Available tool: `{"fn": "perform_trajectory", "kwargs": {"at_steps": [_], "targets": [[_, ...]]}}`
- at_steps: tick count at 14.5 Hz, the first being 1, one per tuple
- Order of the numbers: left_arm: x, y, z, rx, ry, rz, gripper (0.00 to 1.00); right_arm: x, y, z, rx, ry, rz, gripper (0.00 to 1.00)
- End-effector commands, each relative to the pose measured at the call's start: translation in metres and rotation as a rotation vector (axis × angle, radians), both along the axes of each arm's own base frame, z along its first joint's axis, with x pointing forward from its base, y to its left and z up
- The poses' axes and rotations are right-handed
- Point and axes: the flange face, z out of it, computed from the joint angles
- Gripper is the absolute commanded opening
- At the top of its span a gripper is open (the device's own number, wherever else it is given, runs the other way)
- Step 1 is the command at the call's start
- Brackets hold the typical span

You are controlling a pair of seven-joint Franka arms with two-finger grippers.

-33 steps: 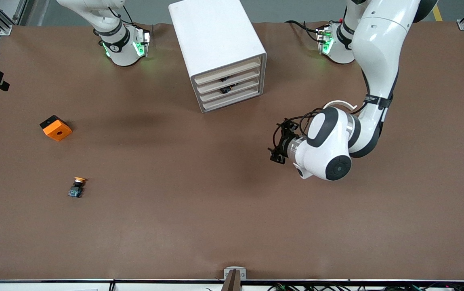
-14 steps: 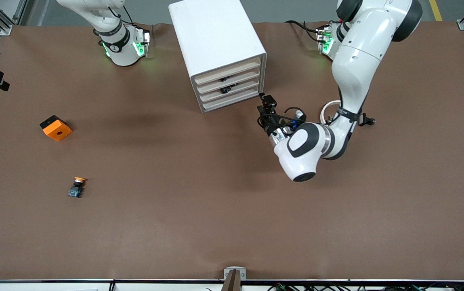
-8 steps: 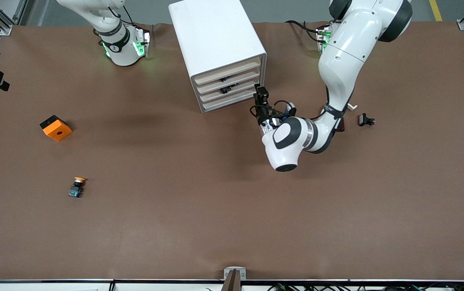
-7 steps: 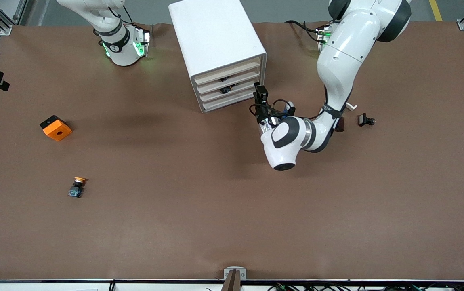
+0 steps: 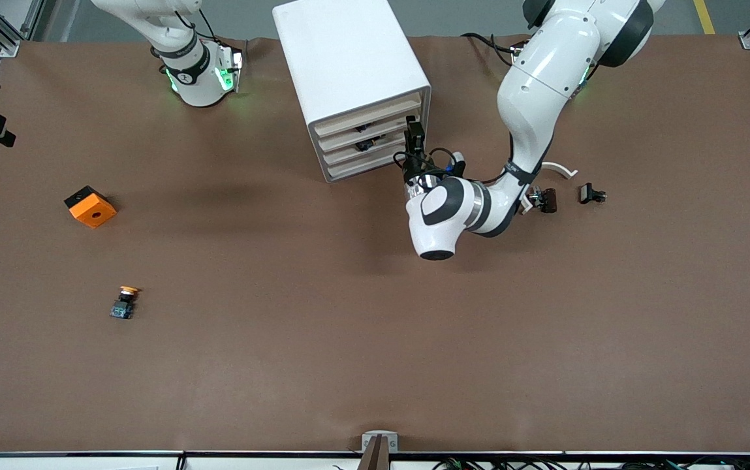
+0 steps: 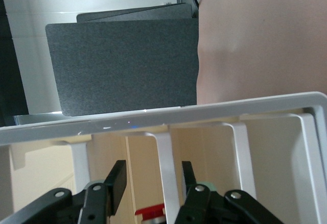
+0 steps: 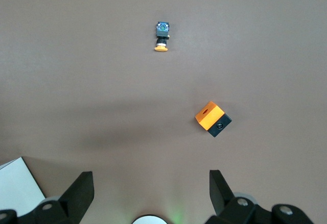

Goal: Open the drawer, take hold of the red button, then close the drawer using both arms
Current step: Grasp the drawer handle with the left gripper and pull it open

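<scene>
1. A brown table [image 5: 361, 339] fills the front view. Metal frame posts stand at its corners, and grey panels [image 6: 122, 66] stand in the room seen from the left wrist.
2. The white cabinet [image 5: 342, 59] stands at about 12 o'clock on the table, between the two arm bases. Its four drawers [image 5: 356, 155] are all pushed in. Their cream fronts face about 5 o'clock, and the strips' long axis runs from 8 to 2 o'clock.
3. Dark objects show in the slots between the middle drawers. In the left wrist view a red cap, apparently the button [image 6: 149, 214], shows inside the cabinet. Which drawer holds it, and which way it points, cannot be told.
4. The left gripper [image 5: 414, 138] is at the drawer fronts, at the end toward the left arm. Its fingers [image 6: 116, 182] are spread, with a white upright of the cabinet between them, and they grip nothing.
5. The right gripper [image 7: 150, 193] hangs high over the table with its fingers wide apart and nothing in them. The right arm waits.
6. At 9 o'clock lies an orange cube [image 5: 90, 206]. Nearer the front camera, at 8 o'clock, lies an orange-capped button [image 5: 125, 302], its cap pointing to 12.
7. At 3 o'clock from the cabinet lie two small dark parts [image 5: 591, 193] and a white curved piece [image 5: 559, 169].
</scene>
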Motion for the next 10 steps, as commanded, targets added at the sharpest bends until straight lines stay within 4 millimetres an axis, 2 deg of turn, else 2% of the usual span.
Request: {"fn": "perform_trajectory", "kwargs": {"at_steps": [1,3,4,6,8,10], "targets": [[-0.009,-0.001,-0.003,0.01,0.026,0.002,0.51,-0.007,-0.001,0.003,-0.018,0.0,0.006,1.0],[-0.013,-0.004,-0.006,0.012,0.03,-0.002,0.51,-0.007,-0.002,0.005,-0.018,-0.003,0.005,1.0],[-0.015,-0.007,-0.007,0.009,0.027,-0.004,0.48,-0.007,-0.003,0.005,-0.018,-0.006,0.003,1.0],[-0.017,-0.009,-0.008,0.01,0.025,-0.004,0.32,-0.008,-0.003,0.005,-0.017,-0.005,0.002,1.0],[-0.019,-0.013,-0.009,0.009,0.022,-0.002,0.23,-0.008,-0.001,0.004,-0.007,0.002,-0.003,1.0],[-0.02,-0.014,-0.012,0.011,0.022,0.0,0.09,-0.008,0.0,0.004,-0.005,0.004,-0.007,1.0]]}}
